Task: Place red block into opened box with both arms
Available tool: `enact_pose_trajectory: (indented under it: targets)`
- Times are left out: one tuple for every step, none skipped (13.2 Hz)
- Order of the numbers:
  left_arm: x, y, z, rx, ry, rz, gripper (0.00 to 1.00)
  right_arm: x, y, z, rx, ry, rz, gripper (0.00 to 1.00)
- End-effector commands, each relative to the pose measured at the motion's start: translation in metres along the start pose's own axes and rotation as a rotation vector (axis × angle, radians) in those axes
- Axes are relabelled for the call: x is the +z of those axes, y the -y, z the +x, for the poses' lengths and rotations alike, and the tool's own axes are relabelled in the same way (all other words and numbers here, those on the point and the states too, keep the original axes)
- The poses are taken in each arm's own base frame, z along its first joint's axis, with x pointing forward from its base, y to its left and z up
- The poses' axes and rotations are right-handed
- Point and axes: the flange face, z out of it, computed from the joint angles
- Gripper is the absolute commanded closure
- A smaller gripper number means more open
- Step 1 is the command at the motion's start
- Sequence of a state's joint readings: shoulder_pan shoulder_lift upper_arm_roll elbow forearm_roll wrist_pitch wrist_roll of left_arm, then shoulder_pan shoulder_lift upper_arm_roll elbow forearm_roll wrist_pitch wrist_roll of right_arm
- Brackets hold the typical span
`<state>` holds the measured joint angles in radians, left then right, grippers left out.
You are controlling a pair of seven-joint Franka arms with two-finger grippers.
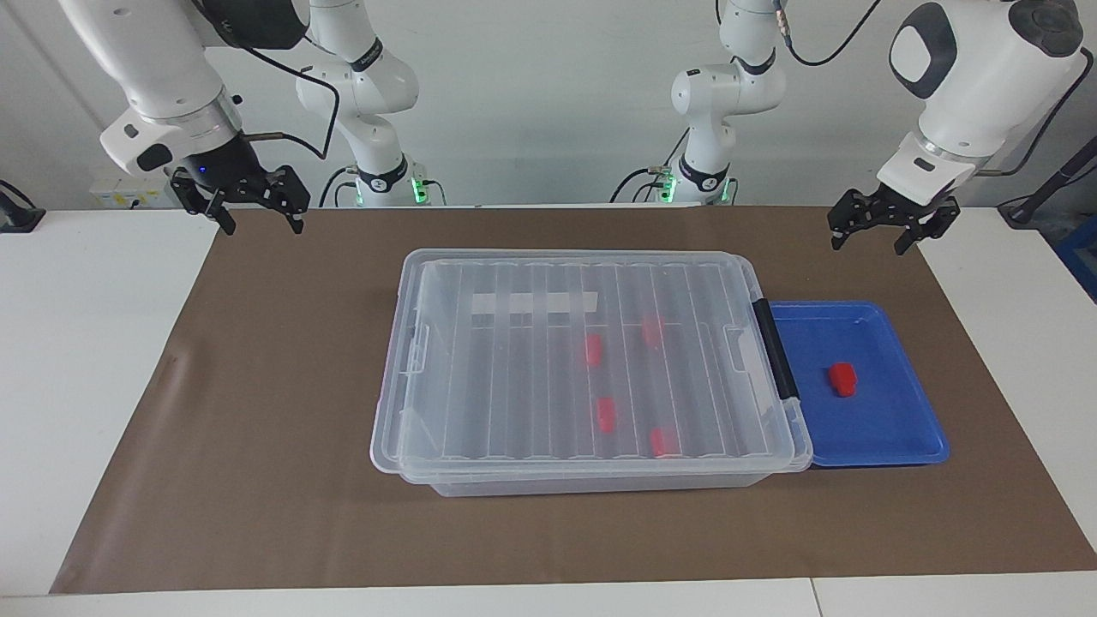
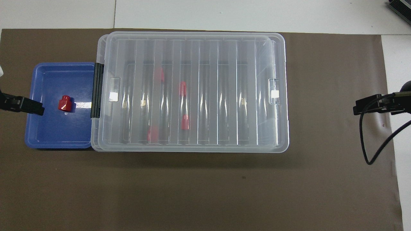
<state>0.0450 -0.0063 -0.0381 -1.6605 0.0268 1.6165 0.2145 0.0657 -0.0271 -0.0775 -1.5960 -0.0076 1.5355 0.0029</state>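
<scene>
One red block (image 1: 842, 380) (image 2: 65, 103) lies in a shallow blue tray (image 1: 891, 446) (image 2: 48, 134). The tray sits beside the box (image 1: 480, 343) (image 2: 276, 64), at the box's black-handled end toward the left arm. The box is clear and its ribbed lid lies on top, covering it. Several more red blocks (image 1: 606, 414) (image 2: 185, 122) show through the lid. My left gripper (image 1: 870, 242) hangs open and holds nothing; from overhead it sits over the tray's outer rim. My right gripper (image 1: 263, 225) hangs open and holds nothing above the mat at the right arm's end, well clear of the box.
A brown mat (image 1: 257, 428) (image 2: 192, 192) covers most of the white table (image 1: 86, 343). A black cable (image 2: 375, 147) loops from the right arm over the mat.
</scene>
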Motion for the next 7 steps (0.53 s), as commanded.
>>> enact_pose_trajectory:
  targets:
    - [-0.001, 0.001, -0.008, -0.001, -0.020, -0.008, 0.00, -0.005, -0.006, -0.006, -0.007, 0.001, -0.025, 0.00]
    - [-0.001, 0.001, -0.008, -0.001, -0.020, -0.008, 0.00, -0.005, -0.006, -0.006, -0.009, -0.001, -0.023, 0.00]
    - [-0.001, 0.001, -0.008, -0.001, -0.020, -0.008, 0.00, -0.006, -0.006, -0.005, -0.007, -0.003, -0.023, 0.00]
    - [-0.001, 0.001, -0.008, -0.001, -0.020, -0.008, 0.00, -0.003, -0.004, -0.004, 0.000, -0.009, -0.019, 0.00]
    - [-0.001, 0.001, -0.008, 0.000, -0.020, -0.008, 0.00, -0.003, -0.002, 0.000, 0.031, -0.039, -0.003, 0.00]
    - [-0.001, 0.001, -0.008, -0.001, -0.020, -0.008, 0.00, 0.007, 0.003, 0.005, 0.054, -0.059, 0.003, 0.00]
    - [-0.001, 0.001, -0.008, -0.001, -0.020, -0.008, 0.00, 0.021, 0.011, 0.012, 0.046, -0.082, 0.005, 0.00]
